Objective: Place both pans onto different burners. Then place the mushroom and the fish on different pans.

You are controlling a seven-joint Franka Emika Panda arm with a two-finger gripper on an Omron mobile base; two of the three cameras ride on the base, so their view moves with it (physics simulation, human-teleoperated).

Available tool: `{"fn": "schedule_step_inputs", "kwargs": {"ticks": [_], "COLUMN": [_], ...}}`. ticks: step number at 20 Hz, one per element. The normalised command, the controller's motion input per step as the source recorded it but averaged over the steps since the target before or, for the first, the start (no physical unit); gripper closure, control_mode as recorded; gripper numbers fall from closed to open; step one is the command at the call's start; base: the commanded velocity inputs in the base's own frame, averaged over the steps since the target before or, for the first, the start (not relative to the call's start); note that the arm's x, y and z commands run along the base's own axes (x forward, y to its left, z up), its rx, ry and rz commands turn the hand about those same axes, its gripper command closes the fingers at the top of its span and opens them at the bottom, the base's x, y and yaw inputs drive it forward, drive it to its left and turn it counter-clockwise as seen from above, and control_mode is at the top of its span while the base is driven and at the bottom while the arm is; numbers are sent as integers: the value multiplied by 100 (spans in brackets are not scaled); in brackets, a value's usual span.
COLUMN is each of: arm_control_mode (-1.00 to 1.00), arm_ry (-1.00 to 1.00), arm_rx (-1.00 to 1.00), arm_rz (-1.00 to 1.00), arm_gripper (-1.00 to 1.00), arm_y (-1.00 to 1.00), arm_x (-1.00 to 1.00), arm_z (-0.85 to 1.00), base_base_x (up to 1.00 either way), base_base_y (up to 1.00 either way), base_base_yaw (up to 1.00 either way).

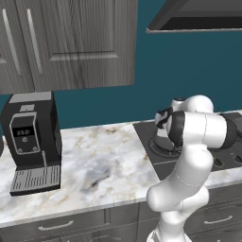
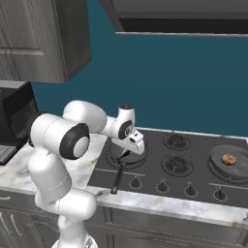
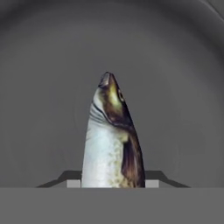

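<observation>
Slim silvery-bellied, dark-backed fish [image 3: 111, 140] sits between the gripper [image 3: 113, 183] fingers, which grasp it, head pointing into the dark grey round pan [image 3: 43, 87] on the left burner. Brown mushroom [image 2: 228, 159] rests in the second pan [image 2: 236, 169] at right.

The arm [image 2: 58, 160] is made of glossy white, rounded segments that look like smooth tubes. At the joints there are dark grey to black rings and round dark caps, one large cap on the elbow [image 2: 75, 140]. The wrist [image 2: 125, 123] is a short white cylinder with a dark top and a dark round disc on its side.
</observation>
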Motion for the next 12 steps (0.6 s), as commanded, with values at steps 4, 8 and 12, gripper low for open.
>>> {"fn": "schedule_step_inputs", "kwargs": {"ticks": [4,8,12], "arm_control_mode": [-100,-100,-100], "arm_ry": [3,2,0], "arm_rx": [0,0,0], "arm_rz": [0,0,0], "arm_gripper": [-100,-100,-100], "arm_y": [0,0,0], "arm_x": [1,0,-1], "arm_z": [3,21,42], "base_base_x": [0,0,0], "base_base_y": [0,0,0], "base_base_yaw": [0,0,0]}}
